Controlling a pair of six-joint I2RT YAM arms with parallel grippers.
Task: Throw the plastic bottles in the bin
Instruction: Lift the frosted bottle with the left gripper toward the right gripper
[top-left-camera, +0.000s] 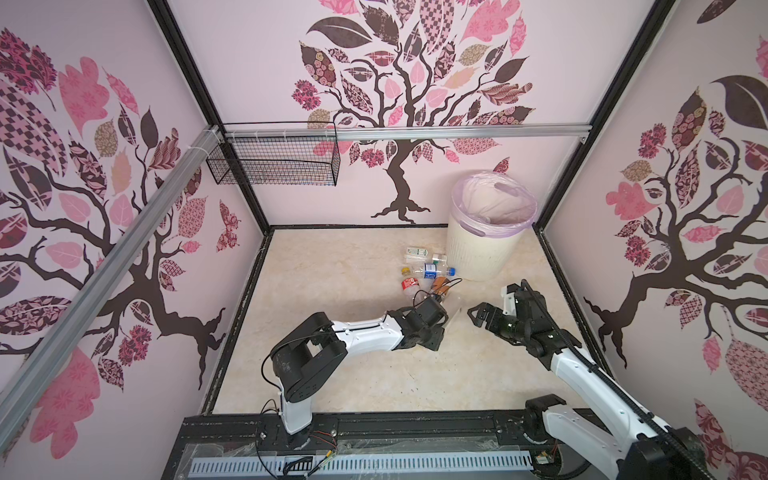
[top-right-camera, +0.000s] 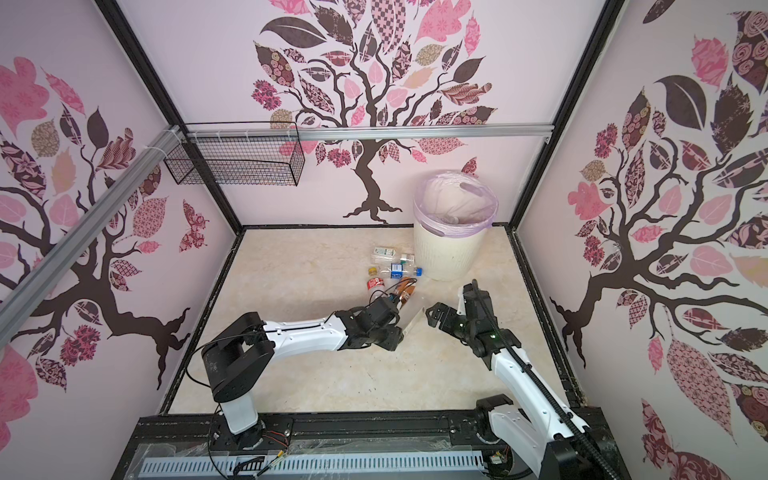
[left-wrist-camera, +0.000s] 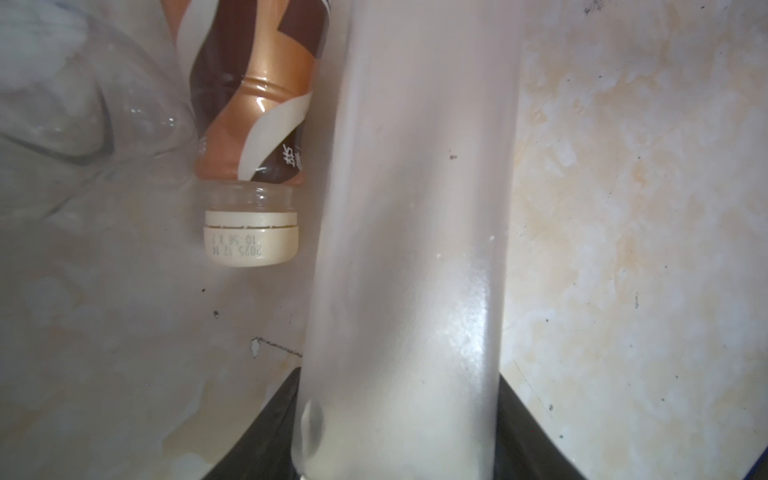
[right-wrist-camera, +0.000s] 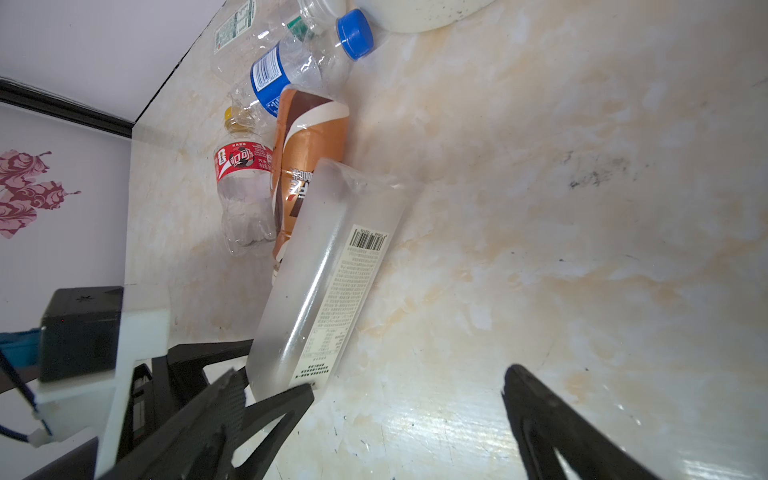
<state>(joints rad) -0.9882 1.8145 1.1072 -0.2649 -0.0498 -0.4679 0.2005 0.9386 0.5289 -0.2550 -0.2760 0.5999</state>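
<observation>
My left gripper is shut on one end of a frosted clear bottle. The bottle lies low over the floor, with a small dent beside one jaw. Several more plastic bottles lie in a cluster beyond it. Among them are a brown-labelled one with a cream cap, a red-labelled one and a blue-labelled one with a blue cap. The cream ribbed bin with its lilac bag stands behind them. My right gripper is open and empty, just right of the held bottle.
A black wire basket hangs on the back rail at the left. Patterned walls close in the marble floor on three sides. A black frame rail runs along the near edge.
</observation>
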